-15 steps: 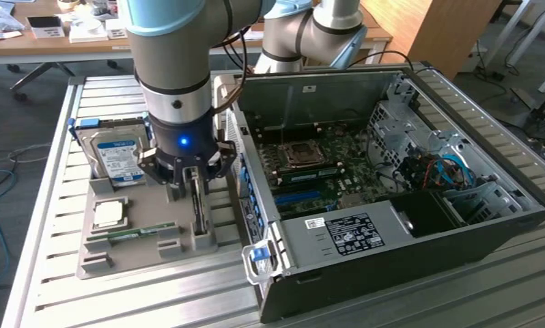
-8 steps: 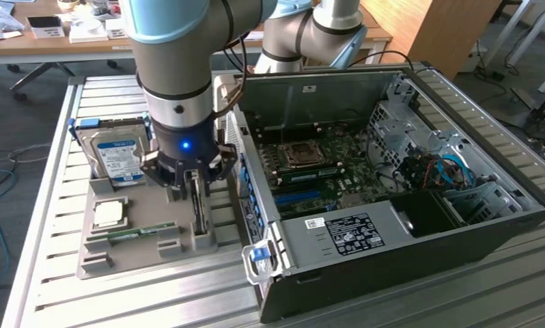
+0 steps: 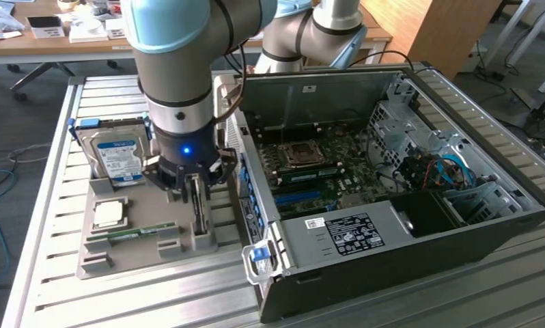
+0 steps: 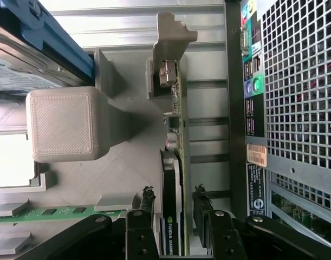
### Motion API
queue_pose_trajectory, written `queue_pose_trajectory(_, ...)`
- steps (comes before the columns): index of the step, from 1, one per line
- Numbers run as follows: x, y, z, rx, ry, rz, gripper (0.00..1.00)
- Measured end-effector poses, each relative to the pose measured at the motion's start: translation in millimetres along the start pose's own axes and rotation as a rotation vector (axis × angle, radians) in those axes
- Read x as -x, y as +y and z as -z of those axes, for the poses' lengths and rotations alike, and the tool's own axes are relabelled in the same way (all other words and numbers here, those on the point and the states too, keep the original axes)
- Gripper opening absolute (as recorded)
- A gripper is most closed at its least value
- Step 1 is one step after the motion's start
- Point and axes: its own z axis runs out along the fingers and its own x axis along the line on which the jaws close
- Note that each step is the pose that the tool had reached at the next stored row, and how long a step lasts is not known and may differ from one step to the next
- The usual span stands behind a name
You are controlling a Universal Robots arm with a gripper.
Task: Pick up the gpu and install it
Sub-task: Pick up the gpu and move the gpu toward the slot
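Straddling the gpu (image 4: 170, 216), the gripper (image 4: 174, 197) stands partly open, with one finger on each side of the card and a thin strip of space showing beside each pad, so no firm squeeze can be made out. The card stands on its edge in a slot of the grey holder tray (image 3: 145, 254), just beside the open computer case (image 3: 391, 263).

From the exterior view the arm comes straight down on the tray, and the gripper (image 3: 197, 198) hides most of the gpu (image 3: 201, 222); only its dark lower edge shows in the slot. That view also takes in the hard drive (image 3: 117, 157) upright at the far end of the tray, the processor chip (image 3: 108, 213) lying flat, the memory stick (image 3: 141, 232) near it, and the motherboard (image 3: 318, 171) inside the case.

The wrist view gives what the arm covers: the card's black shroud between the fingers (image 4: 148, 201), its green board edge, and the ports at its far end, with the case's perforated rear panel (image 4: 300, 81) alongside
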Motion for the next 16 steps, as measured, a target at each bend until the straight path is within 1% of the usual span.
queue_pose_trajectory(6, -0.2, -0.3, -5.2, 0.0, 0.0001, 0.0, 0.43)
queue_pose_trajectory(16, 0.4, -0.2, -6.2, 0.0, 0.0, 0.0, 0.43)
